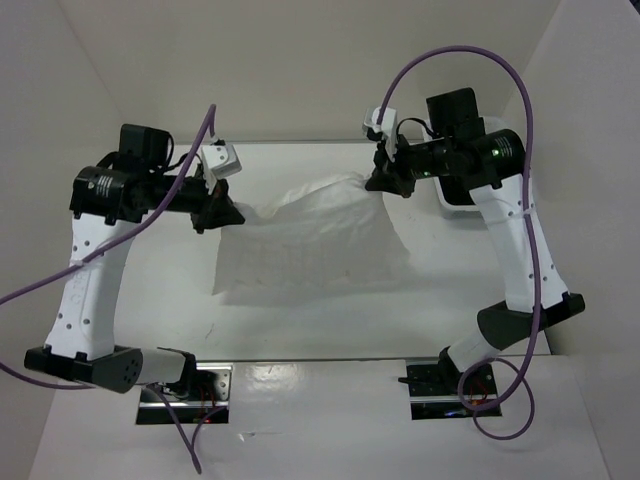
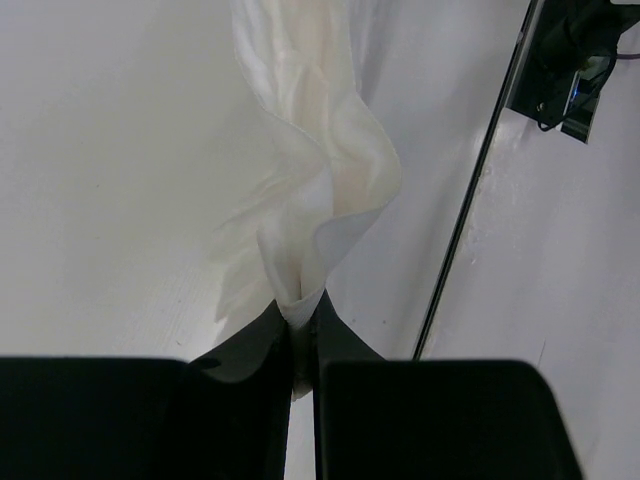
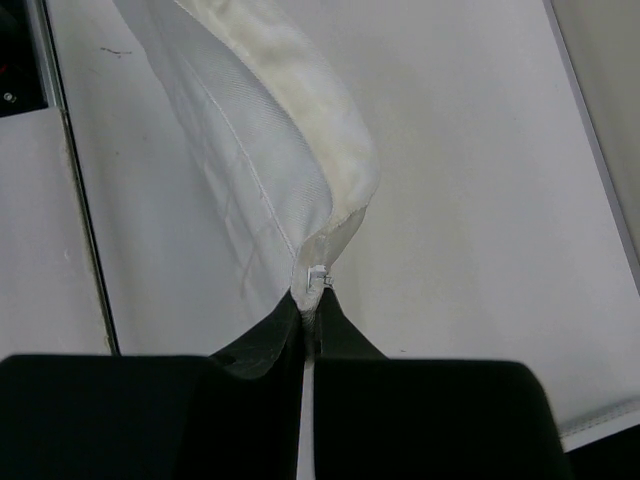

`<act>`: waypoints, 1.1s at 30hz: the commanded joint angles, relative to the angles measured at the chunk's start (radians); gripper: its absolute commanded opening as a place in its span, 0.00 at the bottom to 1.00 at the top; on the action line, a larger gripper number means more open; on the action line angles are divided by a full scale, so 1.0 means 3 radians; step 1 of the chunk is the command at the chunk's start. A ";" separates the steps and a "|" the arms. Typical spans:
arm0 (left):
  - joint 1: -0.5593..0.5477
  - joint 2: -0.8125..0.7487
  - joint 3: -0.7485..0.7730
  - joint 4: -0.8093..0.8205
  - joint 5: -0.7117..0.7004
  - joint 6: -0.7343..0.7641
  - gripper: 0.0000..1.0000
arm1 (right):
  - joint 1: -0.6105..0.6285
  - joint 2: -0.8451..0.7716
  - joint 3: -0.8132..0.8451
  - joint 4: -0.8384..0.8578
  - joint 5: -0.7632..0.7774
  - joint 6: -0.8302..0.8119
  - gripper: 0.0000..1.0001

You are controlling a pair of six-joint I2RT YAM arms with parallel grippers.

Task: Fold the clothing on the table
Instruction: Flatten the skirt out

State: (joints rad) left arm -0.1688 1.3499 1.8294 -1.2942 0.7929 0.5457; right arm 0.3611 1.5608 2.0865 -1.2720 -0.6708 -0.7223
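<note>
Pinching one edge of the skirt [image 1: 310,250], our left gripper [image 1: 225,212] and right gripper [image 1: 383,183] are each clamped on a corner. It sags loosely between them, with the rest hanging below our fingers.

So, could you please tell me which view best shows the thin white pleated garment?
Top external: the thin white pleated garment shows whole, held by the left gripper and right gripper. Wrist views show only pinched corners.

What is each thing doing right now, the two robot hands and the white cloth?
left gripper: shut, pinching the edge of the clothing.
right gripper: shut, pinching another spot on the clothing's edge.
clothing: held at two spots, sagging between the grippers.
</note>
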 commanded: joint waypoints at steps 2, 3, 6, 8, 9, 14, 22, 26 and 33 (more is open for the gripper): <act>0.0097 -0.0199 -0.0069 -0.0002 0.0062 0.0083 0.00 | -0.0017 -0.0130 0.0009 -0.0086 -0.0208 -0.0103 0.00; 0.0097 -0.0235 -0.0115 -0.0002 0.0118 0.0083 0.00 | -0.0017 -0.0130 0.0009 -0.0086 -0.0254 -0.0103 0.00; 0.0133 -0.0235 -0.0187 -0.0002 0.0154 0.0114 0.00 | -0.0017 -0.0095 0.0009 -0.0086 -0.0351 -0.0103 0.00; 0.0133 -0.0133 -0.0218 -0.0002 0.0189 0.0144 0.00 | -0.0017 -0.0054 -0.0113 -0.0086 -0.0351 -0.0134 0.00; 0.0133 -0.0092 -0.0258 -0.0002 0.0190 0.0175 0.00 | -0.0017 -0.0018 -0.0164 -0.0045 -0.0387 -0.0134 0.00; 0.0133 0.0428 -0.0463 -0.0002 0.0379 0.0313 0.00 | -0.0017 0.0166 -0.0665 0.0465 -0.0275 0.0183 0.00; 0.0266 0.1181 -0.0555 0.1063 0.0083 -0.0180 0.00 | -0.0017 0.0703 -0.0794 0.1330 0.0307 0.0858 0.00; 0.0302 0.1273 -0.0591 0.1843 -0.0611 -0.0617 0.00 | -0.0017 0.1065 -0.0508 0.1535 0.0691 0.1093 0.00; 0.0302 0.1758 -0.0391 0.2130 -0.0919 -0.0786 0.00 | -0.0017 0.1623 -0.0037 0.1647 0.1121 0.1293 0.00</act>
State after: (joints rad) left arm -0.0772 1.8233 1.6859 -0.7506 0.5850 0.3592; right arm 0.3611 2.0239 2.0060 -0.8520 -0.4232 -0.3843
